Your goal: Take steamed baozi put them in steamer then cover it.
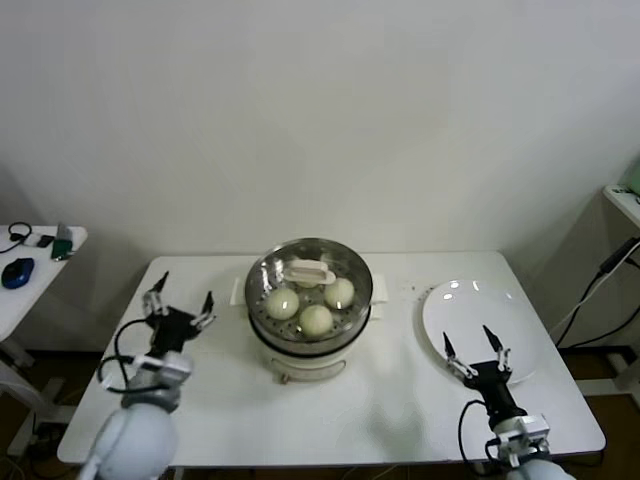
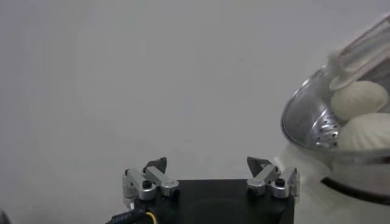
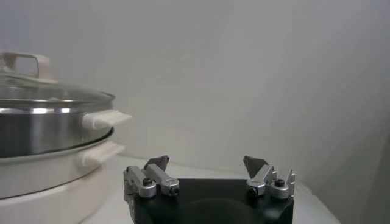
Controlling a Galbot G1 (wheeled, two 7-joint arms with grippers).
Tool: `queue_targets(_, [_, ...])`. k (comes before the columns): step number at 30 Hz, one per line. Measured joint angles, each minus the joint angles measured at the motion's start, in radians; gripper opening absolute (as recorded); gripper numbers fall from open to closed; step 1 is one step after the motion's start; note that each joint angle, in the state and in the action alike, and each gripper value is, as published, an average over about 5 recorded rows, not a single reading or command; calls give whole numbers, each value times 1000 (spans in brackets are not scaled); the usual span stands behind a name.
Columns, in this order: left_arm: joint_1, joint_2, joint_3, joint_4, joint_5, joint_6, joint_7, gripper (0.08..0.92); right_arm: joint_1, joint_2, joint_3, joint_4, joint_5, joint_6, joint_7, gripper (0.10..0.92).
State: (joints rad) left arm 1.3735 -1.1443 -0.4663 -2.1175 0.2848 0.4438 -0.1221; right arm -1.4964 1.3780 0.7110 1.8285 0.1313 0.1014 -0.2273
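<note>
The steamer (image 1: 308,335), a shiny steel basket on a white cooker base, stands mid-table. The clear glass cover (image 1: 345,268) with a white handle (image 1: 308,271) sits on it. Three pale baozi (image 1: 316,319) show through the glass; a fourth is hidden. My left gripper (image 1: 182,298) is open and empty, left of the steamer. My right gripper (image 1: 476,345) is open and empty, over the near edge of the white plate (image 1: 455,305). The left wrist view shows the steamer (image 2: 308,122) with baozi (image 2: 359,98) under the cover. The right wrist view shows the covered steamer (image 3: 42,131).
The white plate at the right holds nothing. A side table (image 1: 25,275) at the far left carries a blue mouse (image 1: 17,272) and small items. A shelf and cable (image 1: 600,275) stand at the right edge. The wall is close behind the table.
</note>
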Motion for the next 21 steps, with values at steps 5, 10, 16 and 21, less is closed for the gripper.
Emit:
queue_targets(5, [89, -28, -119, 73, -214, -216, 16, 823, -9, -19, -8, -7, 29, 12, -4, 823])
queue_targets(10, [139, -59, -185, 148, -347, -376, 44, 823, -12, -27, -17, -14, 53, 20, -5, 823])
queue_targets(16, [167, -89, -231, 220, -436, -496, 74, 823, -9, -43, -23, -23, 83, 22, -5, 823])
queue_targets(21, [182, -97, -256, 252, -478, -560, 93, 823, -10, -58, -26, -33, 100, 24, -5, 823])
